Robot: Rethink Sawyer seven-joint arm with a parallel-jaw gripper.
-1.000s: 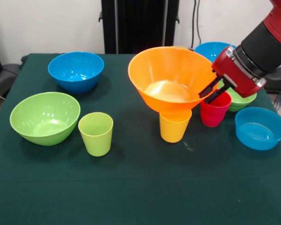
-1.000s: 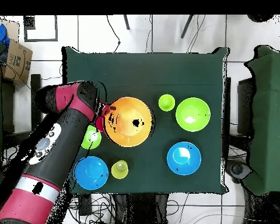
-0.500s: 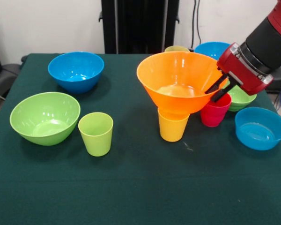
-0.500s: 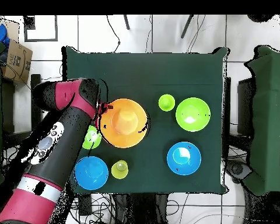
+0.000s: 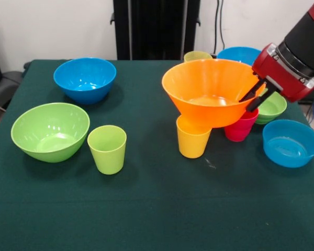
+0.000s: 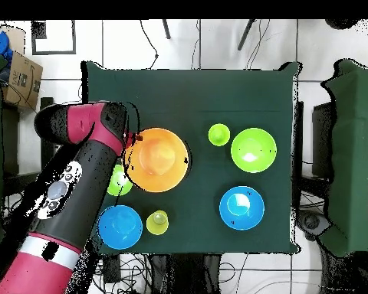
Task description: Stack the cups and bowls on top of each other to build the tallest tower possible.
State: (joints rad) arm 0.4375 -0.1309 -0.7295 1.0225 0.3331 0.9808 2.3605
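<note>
My gripper [image 5: 257, 97] is shut on the right rim of the large orange bowl [image 5: 212, 91] and holds it almost level above the table. The bowl hangs over the bright yellow cup [image 5: 192, 138] and the red cup [image 5: 239, 128], hiding their tops. In the overhead view the orange bowl [image 6: 156, 159] covers both cups, with the gripper [image 6: 129, 150] at its left rim. A lime green cup [image 5: 107, 149] stands beside the large lime green bowl [image 5: 49, 130]. No stack shows.
A medium blue bowl [image 5: 85, 78] sits at the back left. A second blue bowl [image 5: 240, 54] and a pale yellow cup [image 5: 196, 55] stand behind the orange bowl. A small green bowl [image 5: 272, 107] and a shallow blue bowl [image 5: 290, 143] lie under the arm.
The gripper has carried the orange bowl to the right in the front view and raised it. The bowl has gone from tilted to nearly level. The other things have not moved.
</note>
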